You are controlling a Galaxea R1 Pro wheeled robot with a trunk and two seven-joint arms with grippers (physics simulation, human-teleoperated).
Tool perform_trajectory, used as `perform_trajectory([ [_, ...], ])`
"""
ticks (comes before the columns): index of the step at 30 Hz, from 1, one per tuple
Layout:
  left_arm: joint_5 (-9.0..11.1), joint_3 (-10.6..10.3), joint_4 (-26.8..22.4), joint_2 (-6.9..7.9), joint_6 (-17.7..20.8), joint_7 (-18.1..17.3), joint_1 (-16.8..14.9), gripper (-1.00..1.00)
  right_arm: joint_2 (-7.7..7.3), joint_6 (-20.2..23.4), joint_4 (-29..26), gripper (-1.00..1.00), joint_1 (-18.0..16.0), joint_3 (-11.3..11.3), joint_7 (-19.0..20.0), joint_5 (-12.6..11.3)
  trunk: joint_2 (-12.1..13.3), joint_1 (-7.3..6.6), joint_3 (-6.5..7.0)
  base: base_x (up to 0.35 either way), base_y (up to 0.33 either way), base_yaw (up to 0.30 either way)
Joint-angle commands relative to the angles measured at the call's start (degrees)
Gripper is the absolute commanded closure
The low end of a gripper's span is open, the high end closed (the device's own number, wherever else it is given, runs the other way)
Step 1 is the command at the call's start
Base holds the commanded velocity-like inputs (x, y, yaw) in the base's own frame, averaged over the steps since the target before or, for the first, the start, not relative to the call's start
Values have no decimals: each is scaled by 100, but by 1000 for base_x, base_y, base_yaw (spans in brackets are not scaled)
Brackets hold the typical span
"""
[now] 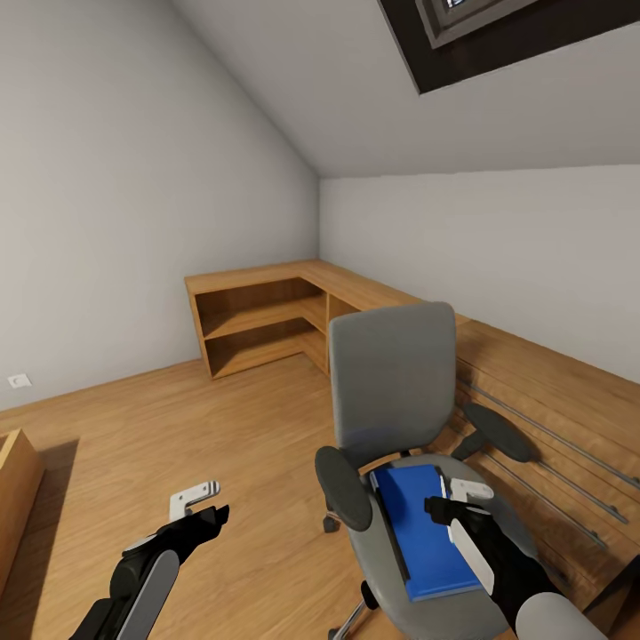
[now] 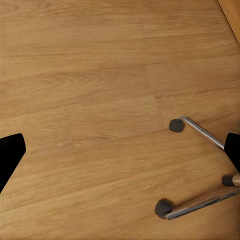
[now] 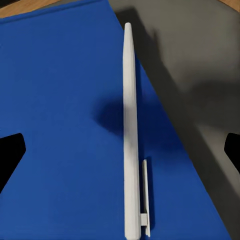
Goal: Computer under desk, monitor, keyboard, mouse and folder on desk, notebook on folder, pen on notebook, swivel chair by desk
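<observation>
**Right wrist view: pen lay on the folder, jaws open around it, no grip yet**

Right wrist view showed the thin white plastic pen [image 3: 130, 135] lying flat on the flat bright blue rectangular folder [image 3: 60, 125], close to the folder edge that borders the grey seat pad. The folder sat on the seat of the grey padded swivel chair [image 1: 391, 373], right beside the wooden desk.

- Right gripper [image 1: 458, 502] hovered over the folder with its fingers spread wide. The pen lay between them, untouched.
- Left gripper [image 1: 200, 502] was also spread and empty, over the light wood floor [image 2: 100, 100] near the chair's black castors [image 2: 176, 125].
- The pen's long axis ran at a slant to the folder's long edge, roughly near-to-far across the seat. One end was tapered and the other carried a clip. Couldn't tell which end was the far one.

Handling, my read:
- Pen: light, stiff and smooth, so it would roll or skid if nudged. Pinch it mid-barrel, across the long axis.
- Folder: thin and flat on soft padding, so hard to get under. Better to take it at an edge overhanging the seat.
- The pen probably had to come off first, or it would slide when the folder tilted.
</observation>
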Motion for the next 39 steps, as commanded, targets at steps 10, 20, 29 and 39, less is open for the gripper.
perform_trajectory([
  [10, 66, -13, -7, -1, 7, 60, -3, -100, -8, 36, -7, -100, -5, 44, -68, -59, -3, 0, -6, 0, 0, 0],
  [20, 69, -26, -1, -8, 7, 63, -4, -100, -4, 192, -5, -100, -6, 44, -67, -61, -3, 0, -6, 0, 0, 0],
  [29, 61, -30, 2, -36, 7, 62, -3, -100, 0, 236, -5, -100, -7, 44, -67, -65, -3, 0, -6, 0, 0, 0],
  [39, 58, -31, 2, -38, 7, 64, -4, -100, 0, 345, -5, -100, -8, 44, -66, -70, -3, 0, -6, 0, 0, 0],
])
